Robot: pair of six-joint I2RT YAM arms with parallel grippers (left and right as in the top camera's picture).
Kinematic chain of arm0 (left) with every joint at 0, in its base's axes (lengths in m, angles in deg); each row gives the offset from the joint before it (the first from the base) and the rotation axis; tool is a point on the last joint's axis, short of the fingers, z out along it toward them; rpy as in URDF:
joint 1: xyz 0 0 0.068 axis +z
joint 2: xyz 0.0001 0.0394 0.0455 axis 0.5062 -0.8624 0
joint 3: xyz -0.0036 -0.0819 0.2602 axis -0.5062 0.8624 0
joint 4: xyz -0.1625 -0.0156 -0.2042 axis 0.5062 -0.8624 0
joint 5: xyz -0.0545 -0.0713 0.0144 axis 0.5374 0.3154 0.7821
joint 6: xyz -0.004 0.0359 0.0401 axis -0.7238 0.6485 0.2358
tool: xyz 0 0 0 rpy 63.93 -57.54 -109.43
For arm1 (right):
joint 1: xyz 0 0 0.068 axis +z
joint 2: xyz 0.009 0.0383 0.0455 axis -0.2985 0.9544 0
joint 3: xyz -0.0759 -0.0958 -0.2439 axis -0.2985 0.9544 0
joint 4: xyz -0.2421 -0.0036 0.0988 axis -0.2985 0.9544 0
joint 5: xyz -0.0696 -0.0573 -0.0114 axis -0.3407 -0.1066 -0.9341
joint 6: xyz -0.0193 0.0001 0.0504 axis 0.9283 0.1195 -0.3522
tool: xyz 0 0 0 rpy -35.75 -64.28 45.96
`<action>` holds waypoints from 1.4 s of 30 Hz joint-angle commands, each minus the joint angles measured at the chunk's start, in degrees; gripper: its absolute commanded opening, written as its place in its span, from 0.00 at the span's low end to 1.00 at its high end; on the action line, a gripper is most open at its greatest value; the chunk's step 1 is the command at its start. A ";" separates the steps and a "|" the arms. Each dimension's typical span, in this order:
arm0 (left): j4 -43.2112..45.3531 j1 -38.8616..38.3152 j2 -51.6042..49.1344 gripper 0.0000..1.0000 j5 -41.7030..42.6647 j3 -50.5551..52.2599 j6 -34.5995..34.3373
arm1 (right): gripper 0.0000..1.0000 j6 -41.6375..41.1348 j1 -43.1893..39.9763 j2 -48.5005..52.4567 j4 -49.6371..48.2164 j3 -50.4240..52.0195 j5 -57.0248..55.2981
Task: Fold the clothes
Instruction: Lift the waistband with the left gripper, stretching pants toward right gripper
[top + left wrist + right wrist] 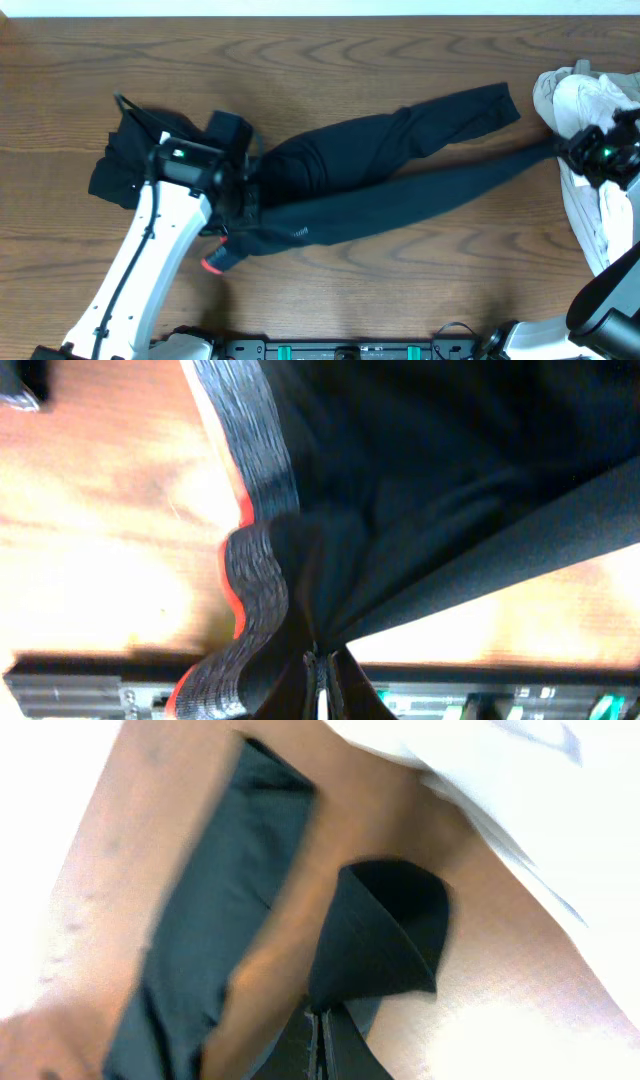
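**Both pincers hold the trousers, one at each end**

Your left pincer (240,200) is closed on the trousers (380,170) at the waist end. In the left wrist view the jaws are pressed together with black fabric pinched between them. The grey waistband (255,580) with its red-orange edge bunches just beside them. Your right pincer (575,150) is closed too, on the cuff (385,930) of one leg, and the cuff stands open like a small funnel just beyond the jaws. Between the two pincers the trousers are held stretched above the table (330,50). The second leg (470,105) spreads away from the held one, and its end is free and apart from the right pincer.

I judge the fabric thin, light and very stretchy. It will probably sag and lengthen while you hold it up, and it may slide on the smooth wood. A grip on a single layer may pull only that layer, so the waistband and the cuff hem are the firmer places to take. Just beside the right pincer lies a white cloth (590,100), and beside the left pincer a small black garment (120,165); take care not to drag them along
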 commanded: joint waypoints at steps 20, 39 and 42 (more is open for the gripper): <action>30.49 8.55 -11.82 0.06 -3.96 -2.69 17.84 | 0.01 -18.49 12.28 9.92 -33.09 -0.96 -2.82; 24.44 10.95 -11.45 0.98 -12.55 -5.66 15.82 | 0.79 -2.73 9.18 12.28 -17.29 -4.59 5.49; 20.79 10.95 -9.09 0.98 -11.91 -7.93 13.29 | 0.79 -0.39 9.22 12.31 -11.21 -6.03 -0.81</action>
